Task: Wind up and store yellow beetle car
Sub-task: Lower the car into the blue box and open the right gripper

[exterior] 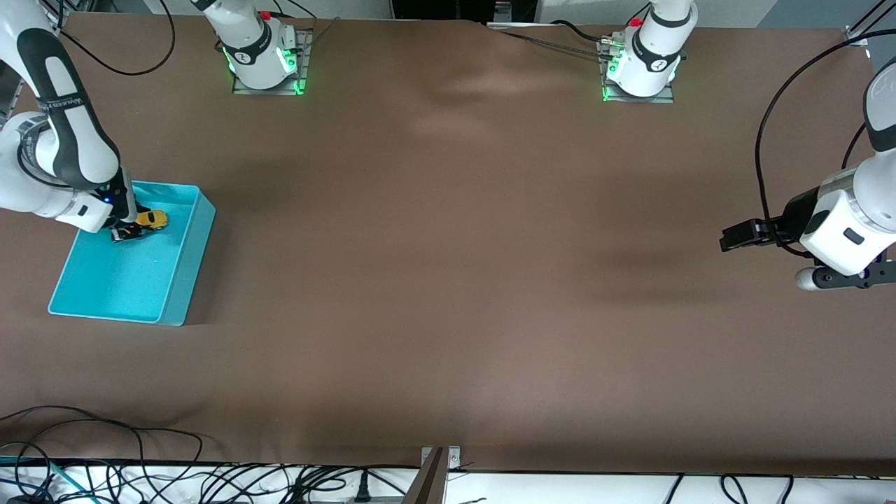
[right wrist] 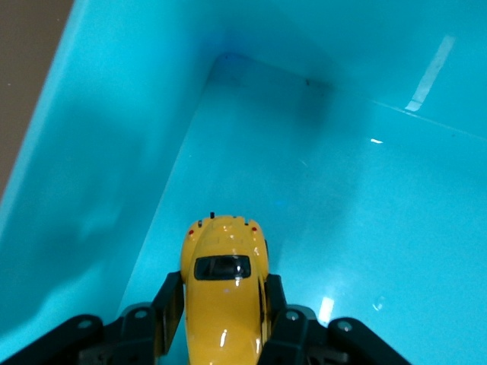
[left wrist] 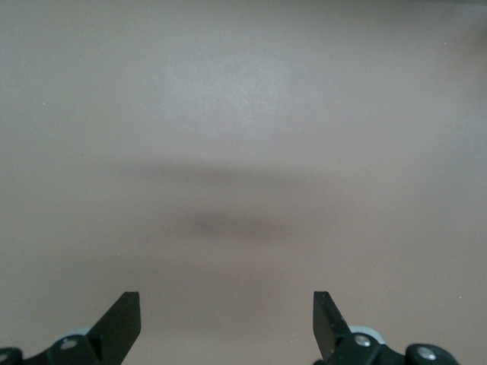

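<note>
A: What fills this view?

B: A plain brown matte table surface [left wrist: 243,114], from edge to edge. It reads paler toward twelve o'clock, with a soft sheen just above the middle.

A: Anything on it?

B: Only shadow. One faint dark band runs across the middle, and a denser, shorter smudge sits just under it, toward six o'clock.

A: And the robot's own hardware?

B: The left arm's black two-finger gripper [left wrist: 227,323] hangs over that bare surface. One wedge-shaped black fingertip [left wrist: 122,319] shows at seven o'clock, its mate at five o'clock. They stand well apart, spread wide, with nothing between them but brown table.
</note>
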Motion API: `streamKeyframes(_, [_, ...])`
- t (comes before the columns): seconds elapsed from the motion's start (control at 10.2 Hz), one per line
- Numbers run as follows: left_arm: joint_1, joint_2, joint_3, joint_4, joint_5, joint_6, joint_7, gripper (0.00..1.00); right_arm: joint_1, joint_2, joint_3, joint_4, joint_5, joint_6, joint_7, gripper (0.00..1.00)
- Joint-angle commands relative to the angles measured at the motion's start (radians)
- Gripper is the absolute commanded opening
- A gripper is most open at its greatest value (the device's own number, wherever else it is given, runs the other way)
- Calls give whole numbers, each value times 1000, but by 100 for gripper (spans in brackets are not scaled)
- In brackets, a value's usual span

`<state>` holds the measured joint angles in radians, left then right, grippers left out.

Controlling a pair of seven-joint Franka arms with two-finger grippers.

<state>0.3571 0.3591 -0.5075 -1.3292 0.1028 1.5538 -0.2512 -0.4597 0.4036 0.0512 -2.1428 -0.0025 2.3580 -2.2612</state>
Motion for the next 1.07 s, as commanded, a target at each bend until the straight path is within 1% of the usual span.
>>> streamKeyframes(0.0, [2,-14,-2,10,-28,-18,21,100,-22,14,15,3,33,14,-24,43])
streamKeyframes(0.1, [2,-14,-2,16,-29,-18,21,100,-24,12,15,4,33,3,-23,61])
streamKeyframes(0.29, [3,-14,0,24,-25,-18,20,100,-24,4,13,11,44,-20,-20,87])
streamKeyframes(0.39, [9,-14,1,34,-28,-20,21,100,-24,0,13,26,67,-49,-27,100])
streamKeyframes(0.59, [10,-26,0,36,-25,-24,20,100,-20,-25,13,73,67,-133,-24,100])
streamKeyframes(0.78, [10,-29,0,35,-26,-24,20,100,-19,-96,21,77,68,-186,-11,100])
streamKeyframes(0.88, [10,-29,3,35,-26,-24,18,100,-19,-132,36,77,70,-200,11,100])
streamKeyframes(0.98, [10,-28,6,35,-25,-24,18,100,-19,-162,38,77,70,-206,58,100])
